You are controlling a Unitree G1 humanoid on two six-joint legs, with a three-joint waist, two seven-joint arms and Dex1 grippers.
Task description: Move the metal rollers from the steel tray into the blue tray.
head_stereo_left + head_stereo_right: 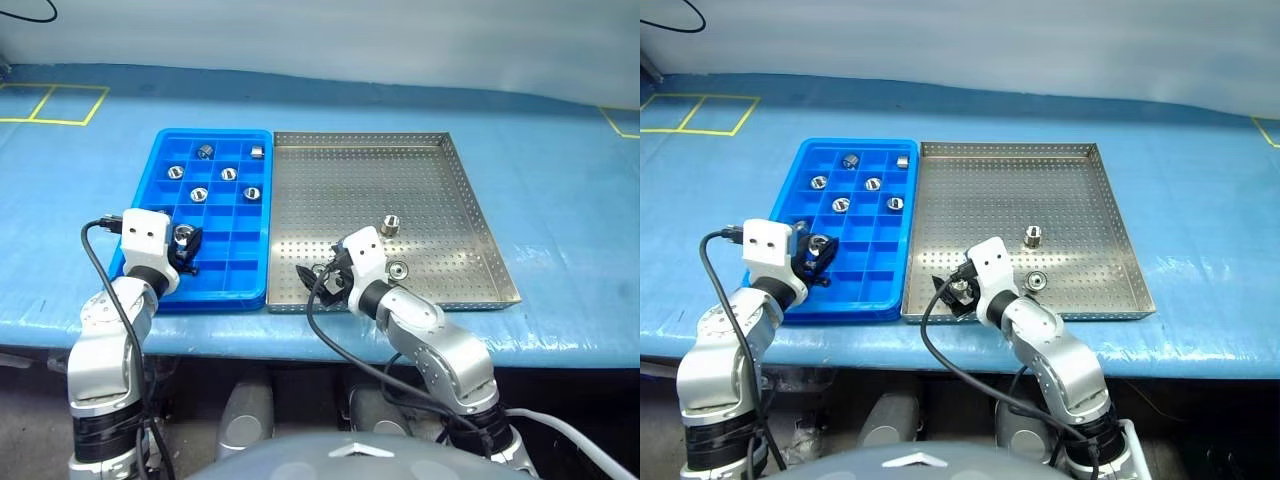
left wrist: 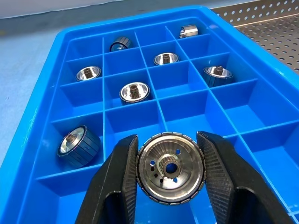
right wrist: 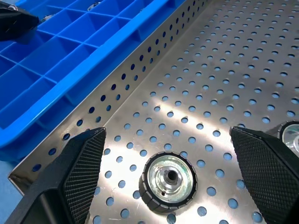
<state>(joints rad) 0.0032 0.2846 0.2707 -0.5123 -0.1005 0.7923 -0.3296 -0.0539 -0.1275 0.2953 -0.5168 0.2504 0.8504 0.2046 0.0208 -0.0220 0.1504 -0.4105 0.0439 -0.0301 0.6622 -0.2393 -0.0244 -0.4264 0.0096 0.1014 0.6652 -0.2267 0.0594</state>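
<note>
Desk (image 1: 560, 190): blue-covered, carrying both trays, which are sitting side by side with long edges touching.
Blue tray (image 1: 160, 150): lying on the robot's left, its grid of square compartments facing up.
Steel tray (image 1: 470, 190): lying on the robot's right, perforated floor mostly bare.
Left gripper (image 2: 169, 173): hovering over the near end of the blue tray; its fingers (image 2: 117, 182) are clenching one metal roller by its ribbed rim.
Held roller (image 2: 170, 167): sitting between the two finger pads, flat face turned toward the wrist camera, central hole showing.
Rollers in blue tray (image 2: 135, 92): seven are lying in separate compartments in the left wrist view, most in the far half, one (image 2: 78, 146) on its side in a near compartment at the tray's outer wall.
Right gripper (image 3: 168, 163): hanging low over the near left corner of the steel tray, fingers (image 3: 84, 163) released and spread wide, holding nothing.
Roller under right gripper (image 3: 169, 180): resting flat on the perforated floor between the open fingers, touching neither.
Other rollers in steel tray: one (image 1: 398, 270) is lying just beside the right gripper, another (image 1: 390, 225) is standing a little farther in, apart from the first.
Yellow tape lines (image 1: 60, 105): marking the desk cover at the far left corner.
</note>
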